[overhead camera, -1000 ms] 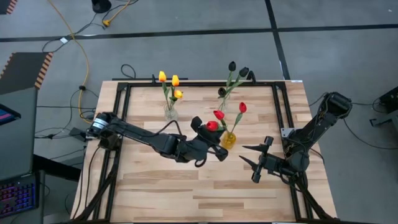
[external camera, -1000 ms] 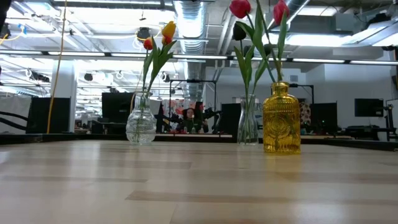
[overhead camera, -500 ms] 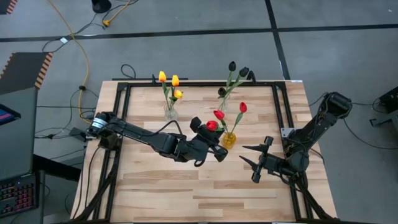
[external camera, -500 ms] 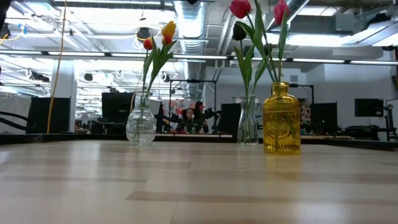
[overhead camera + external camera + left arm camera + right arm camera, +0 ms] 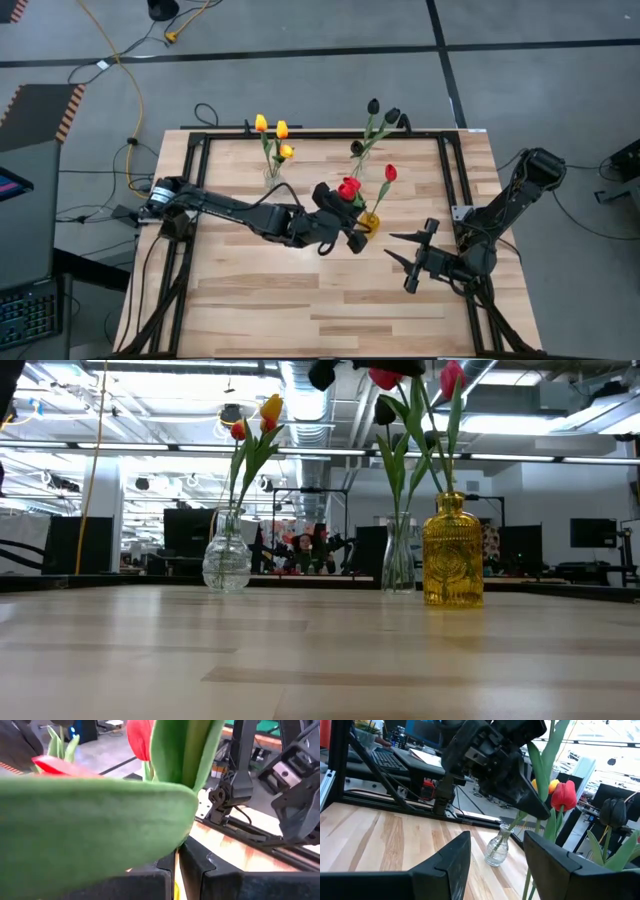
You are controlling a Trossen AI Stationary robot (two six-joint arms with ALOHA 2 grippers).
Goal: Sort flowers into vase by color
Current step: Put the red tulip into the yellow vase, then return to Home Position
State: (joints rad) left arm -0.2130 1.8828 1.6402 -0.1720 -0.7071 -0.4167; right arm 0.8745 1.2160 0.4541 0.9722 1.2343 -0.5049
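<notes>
My left gripper (image 5: 350,212) is shut on a red tulip (image 5: 347,188) and holds it over the table's middle, right beside the yellow glass vase (image 5: 369,224). That vase holds red tulips (image 5: 390,172). A round clear vase (image 5: 226,562) holds yellow tulips (image 5: 272,130). A slender clear vase (image 5: 398,556) holds dark tulips (image 5: 382,110). My right gripper (image 5: 392,248) waits open near the table's right side, with nothing between its fingers. My left gripper pinches the red tulip's green stem (image 5: 540,813) between its two shut fingers, among the leaves. The fingers slant slightly downward from the table's left. A broad leaf (image 5: 90,830) hides the place of contact in the left wrist view. The tulip is lifted clear of the table, its head (image 5: 140,740) up.
A black frame (image 5: 300,137) runs around the wooden table top. The three vases stand in the far half. The near half of the table (image 5: 320,660) is bare wood. Cables lie on the floor at the far left.
My left gripper has turned a little and come slightly lower, still holding the red tulip beside the yellow vase. The tulip's head now sits close against a red tulip in that vase. The gripper has come into the top of the low view.
</notes>
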